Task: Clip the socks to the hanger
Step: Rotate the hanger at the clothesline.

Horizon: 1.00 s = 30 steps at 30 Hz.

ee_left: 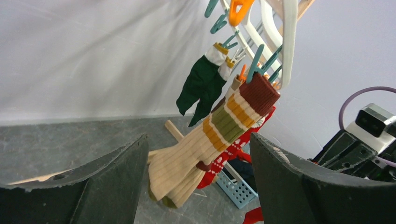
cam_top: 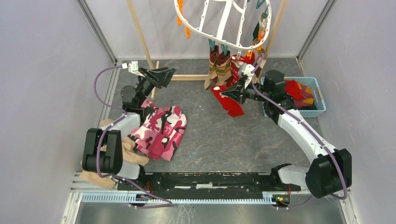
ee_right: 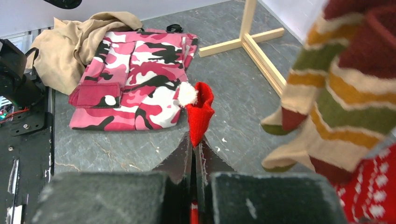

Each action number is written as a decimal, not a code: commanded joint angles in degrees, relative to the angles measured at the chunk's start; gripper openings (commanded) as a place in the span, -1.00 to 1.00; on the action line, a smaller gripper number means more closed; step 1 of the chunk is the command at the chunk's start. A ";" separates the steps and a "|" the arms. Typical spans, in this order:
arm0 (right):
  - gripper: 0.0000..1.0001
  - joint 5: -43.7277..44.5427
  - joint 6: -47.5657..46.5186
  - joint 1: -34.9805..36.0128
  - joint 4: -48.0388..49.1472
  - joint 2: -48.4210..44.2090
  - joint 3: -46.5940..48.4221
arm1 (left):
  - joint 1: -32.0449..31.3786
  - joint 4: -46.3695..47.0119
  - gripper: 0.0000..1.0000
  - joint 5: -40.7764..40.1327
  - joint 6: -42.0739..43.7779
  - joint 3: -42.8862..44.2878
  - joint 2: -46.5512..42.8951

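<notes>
Tan cloth [ee_right: 60, 46]: heaped beside my left arm's base, well short of the hanger [ee_left: 289, 46] and off to its left.
Pink camouflage cloth [cam_top: 161, 128]: flat on the table, touching the tan cloth, also short and left of the hanger.
Right gripper [ee_right: 192, 142]: my fingers are pressed tight on a plain red sock [ee_right: 201, 112], just below the hanger's near rim.
Left gripper [cam_top: 164, 73]: my jaws are spread wide with nothing between them, left of the hanger, facing its hung socks.
Blue basket [cam_top: 320, 95]: on the table, below and right of the hanger, with more socks inside.
Striped socks [ee_left: 219, 130]: clipped to the hanger's near rim by teal clips, dangling.
Red patterned sock [ee_left: 224, 161]: hanging just behind the striped ones.
Dark green sock [ee_left: 201, 86]: clipped farther along the hanger's rim.
Wooden rack [cam_top: 140, 32]: its foot is on the table under the hanger.
</notes>
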 commanded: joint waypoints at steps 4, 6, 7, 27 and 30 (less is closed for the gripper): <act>-1.00 20.07 -4.15 13.65 -6.45 7.32 14.78 | -0.07 -1.87 0.68 -1.33 -4.11 -0.22 -7.80; -1.00 26.72 -3.14 16.67 -7.38 10.66 19.05 | -0.03 -2.56 0.69 -1.39 -4.78 -0.06 -9.94; -1.00 29.41 -2.81 18.12 -7.35 12.08 20.76 | -0.04 -3.36 0.69 -1.54 -4.76 -0.12 -11.12; -1.00 68.90 -5.38 23.65 2.71 19.17 20.39 | -0.02 -17.83 0.71 -2.58 3.81 -5.67 -26.15; -1.00 67.99 -3.90 20.08 2.97 16.35 17.85 | -0.04 -17.39 0.71 -2.03 3.25 -5.64 -25.90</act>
